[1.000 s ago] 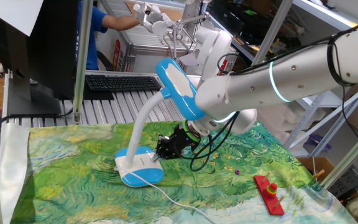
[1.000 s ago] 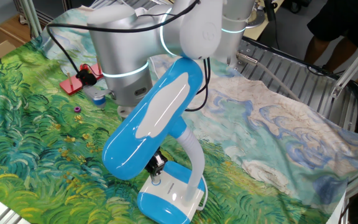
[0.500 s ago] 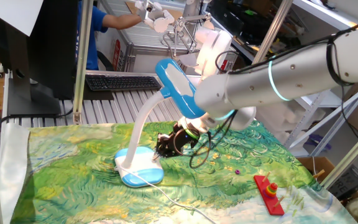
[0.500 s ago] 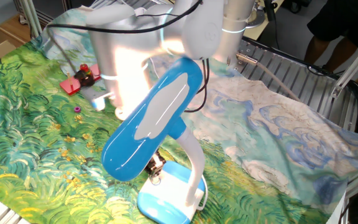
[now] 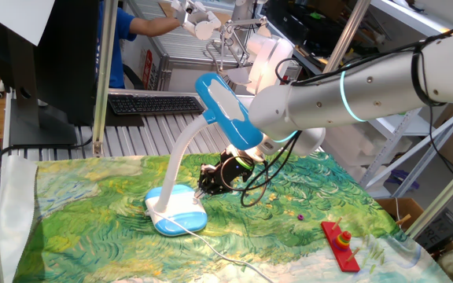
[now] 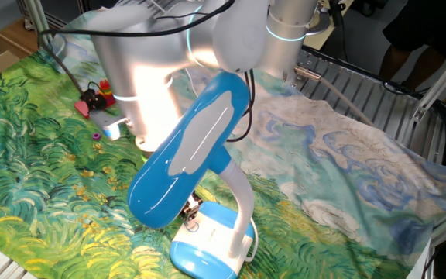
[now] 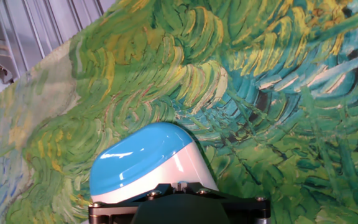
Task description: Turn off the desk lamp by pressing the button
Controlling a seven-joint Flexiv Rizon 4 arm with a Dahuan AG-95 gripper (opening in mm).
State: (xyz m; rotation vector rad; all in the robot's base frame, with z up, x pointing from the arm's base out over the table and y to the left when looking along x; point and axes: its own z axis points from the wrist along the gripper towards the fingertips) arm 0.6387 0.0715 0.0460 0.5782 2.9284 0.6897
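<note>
Painted cloth [image 7: 278,93], lamp base [image 7: 148,163] half-hidden.

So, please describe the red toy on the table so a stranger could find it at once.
On the green painted cloth, go past the desk lamp toward the corner far from its base. The red toy lies there: a flat red block, the only red thing nearby.

The desk lamp [image 5: 178,211] is light blue and white; the cloth [image 5: 93,212] carries swirling green, yellow and blue brushstrokes.

Arm [image 5: 344,98] angled steeply downward, pincer [image 5: 204,189] shut.
</note>
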